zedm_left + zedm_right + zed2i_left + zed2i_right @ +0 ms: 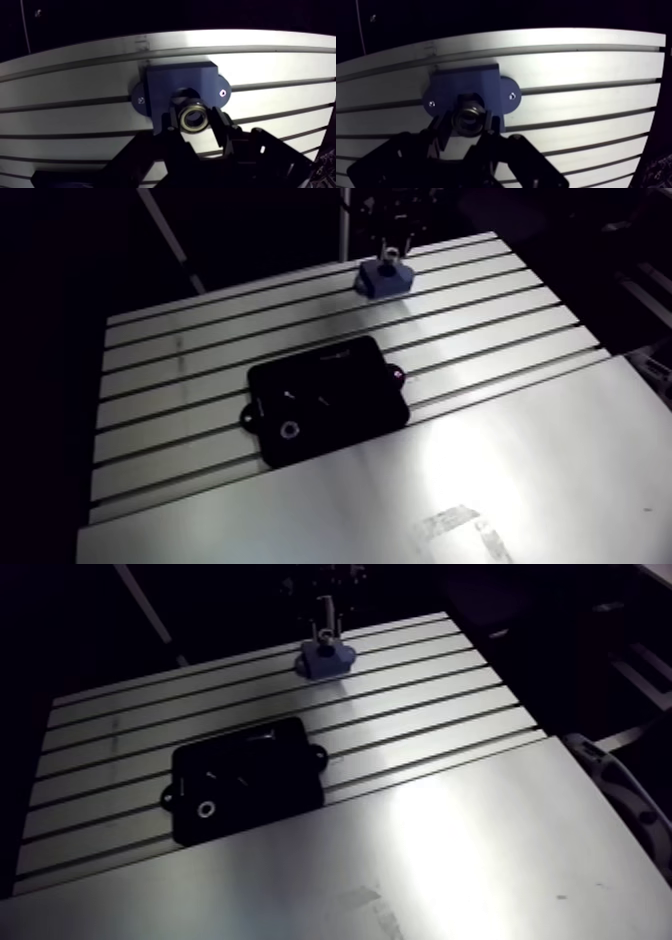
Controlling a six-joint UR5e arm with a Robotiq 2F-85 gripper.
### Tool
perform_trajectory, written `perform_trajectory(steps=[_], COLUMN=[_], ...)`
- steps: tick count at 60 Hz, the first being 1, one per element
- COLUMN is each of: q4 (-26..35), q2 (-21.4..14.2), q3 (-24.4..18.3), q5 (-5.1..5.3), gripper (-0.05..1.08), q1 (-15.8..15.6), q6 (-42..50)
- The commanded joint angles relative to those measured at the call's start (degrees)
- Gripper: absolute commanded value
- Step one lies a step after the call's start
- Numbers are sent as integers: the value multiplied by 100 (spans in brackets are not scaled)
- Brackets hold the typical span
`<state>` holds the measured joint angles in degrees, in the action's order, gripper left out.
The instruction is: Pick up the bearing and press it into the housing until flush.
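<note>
Slotted aluminium table (520,458), blue housing (385,280), black plate (335,393)

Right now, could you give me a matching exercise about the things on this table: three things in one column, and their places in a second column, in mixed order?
Things:
1. shiny metal ring bearing
2. blue housing block with two ears
3. black flat rectangular plate

Places:
A. lying at mid-table, away from the pincer
B. clamped between the pincer's fingers
C. on the slotted aluminium table, just under the pincer

Pairs: 1-B, 2-C, 3-A.
</note>
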<state>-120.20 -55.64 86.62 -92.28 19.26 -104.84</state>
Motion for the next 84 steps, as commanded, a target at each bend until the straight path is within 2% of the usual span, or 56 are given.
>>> perform_trajectory(steps=[1, 28, 84], q4=[-26, -34, -26], q2=[108, 233, 243], q3=[-26, -114, -81], q5=[-13, -14, 4], gripper=[73, 73, 73], q1=[-9, -34, -44], q6=[11, 11, 11])
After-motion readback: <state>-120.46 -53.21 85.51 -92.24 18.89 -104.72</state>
